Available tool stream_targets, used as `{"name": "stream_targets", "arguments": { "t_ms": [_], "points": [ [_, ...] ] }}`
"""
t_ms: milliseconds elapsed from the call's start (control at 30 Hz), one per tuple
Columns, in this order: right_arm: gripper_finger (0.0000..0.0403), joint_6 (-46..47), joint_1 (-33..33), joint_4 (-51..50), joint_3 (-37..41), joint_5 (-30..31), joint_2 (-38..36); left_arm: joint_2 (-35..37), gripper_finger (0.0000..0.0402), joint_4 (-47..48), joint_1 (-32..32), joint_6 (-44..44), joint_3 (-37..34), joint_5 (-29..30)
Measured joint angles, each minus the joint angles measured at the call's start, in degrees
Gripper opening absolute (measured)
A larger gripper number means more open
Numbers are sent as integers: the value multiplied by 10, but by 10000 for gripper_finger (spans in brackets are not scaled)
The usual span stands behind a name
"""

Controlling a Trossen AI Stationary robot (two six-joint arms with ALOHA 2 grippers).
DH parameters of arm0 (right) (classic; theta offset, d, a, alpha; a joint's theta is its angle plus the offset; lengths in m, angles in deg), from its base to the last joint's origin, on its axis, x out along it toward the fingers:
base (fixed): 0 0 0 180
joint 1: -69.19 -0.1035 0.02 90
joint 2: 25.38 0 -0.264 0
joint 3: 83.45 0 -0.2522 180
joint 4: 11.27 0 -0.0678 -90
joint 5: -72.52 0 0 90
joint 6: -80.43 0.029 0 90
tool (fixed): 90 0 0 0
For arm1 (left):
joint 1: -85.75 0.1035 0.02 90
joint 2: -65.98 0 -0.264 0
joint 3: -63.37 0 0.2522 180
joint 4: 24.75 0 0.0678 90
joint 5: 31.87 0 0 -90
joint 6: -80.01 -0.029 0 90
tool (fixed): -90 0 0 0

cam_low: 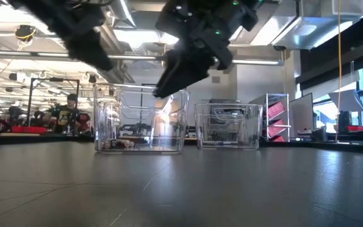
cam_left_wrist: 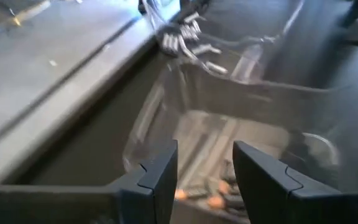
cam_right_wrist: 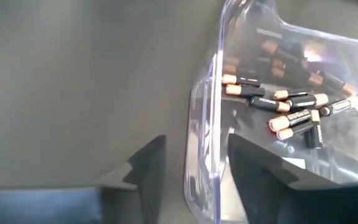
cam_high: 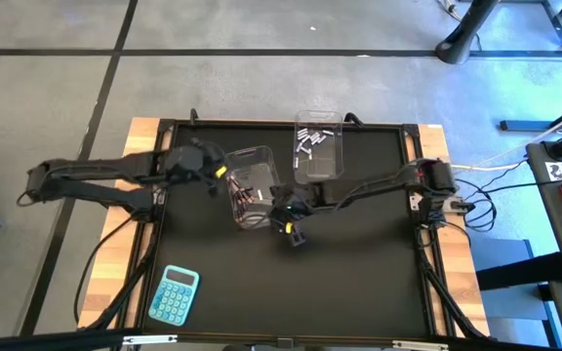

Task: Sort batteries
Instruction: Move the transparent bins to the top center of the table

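Note:
Two clear plastic tubs stand on the black mat. The nearer tub [cam_high: 252,190] holds dark batteries with reddish ends [cam_right_wrist: 284,109]. The farther tub [cam_high: 318,146] holds silvery batteries [cam_left_wrist: 182,37]. My left gripper [cam_left_wrist: 205,180] hangs open above the nearer tub's left side [cam_high: 227,177], with nothing between its fingers. My right gripper [cam_right_wrist: 197,174] is open at that tub's near right corner [cam_high: 286,216]. One finger stands outside the clear wall [cam_right_wrist: 207,124] and the other over the inside, apart from it.
A blue calculator [cam_high: 174,294] lies near the mat's front left corner. Bare black mat [cam_high: 359,273] stretches across the near half of the table. In the low view both arms hang above the tubs [cam_low: 140,120], with shelves and benches in the room behind.

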Motion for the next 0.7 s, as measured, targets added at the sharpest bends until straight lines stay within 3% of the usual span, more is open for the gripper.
{"name": "stream_targets", "arguments": {
  "t_ms": [333, 700],
  "points": [
    [13, 40, 0, -24, -85, 12, 77, 43, 138, -11, -126, 208, -125, 100],
    [7, 60, 67, -17, -116, 35, 79, 43, 138, 3, -174, 292, -154, 125]
  ]
}}
